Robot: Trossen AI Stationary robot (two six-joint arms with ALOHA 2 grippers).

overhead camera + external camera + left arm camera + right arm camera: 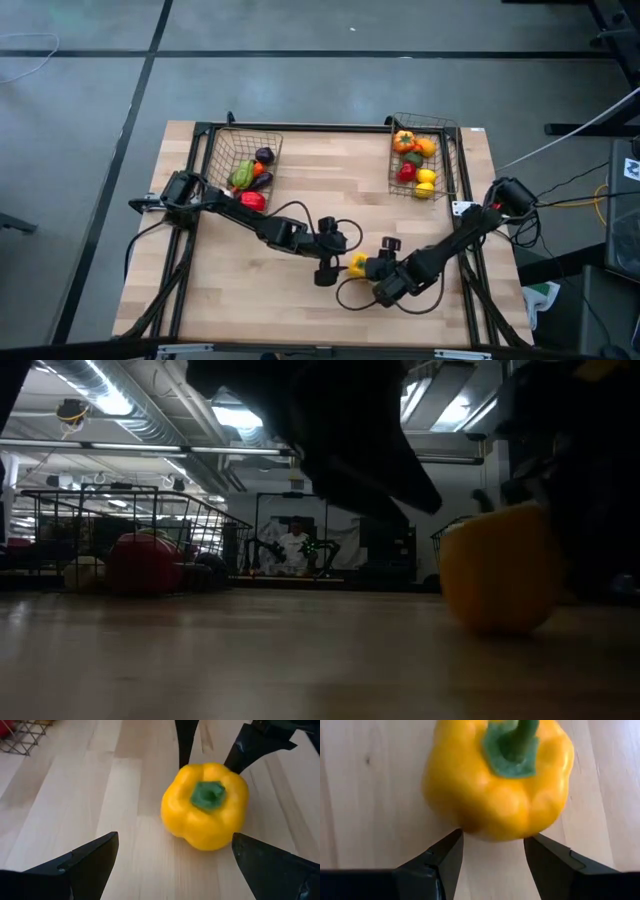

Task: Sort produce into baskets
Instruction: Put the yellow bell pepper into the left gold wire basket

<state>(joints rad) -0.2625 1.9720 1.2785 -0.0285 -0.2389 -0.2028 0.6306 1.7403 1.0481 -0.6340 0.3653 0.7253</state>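
Yellow pepper [357, 263], loose on wooden table [330, 190]: flanked, untouched, by wide-spread left gripper [330, 268] and half-parted right gripper [378, 266]. Collision or knock-away roll is risked.

From table height, dark arm parts block part of the scene, hiding the right side of the yellow pepper [497, 568] and both grippers' fingertips. In the right wrist view the pepper, just ahead of the right gripper [492, 851], is cut off at the picture's edge. In the left basket [243, 158], the green piece [241, 175] is too small to identify.
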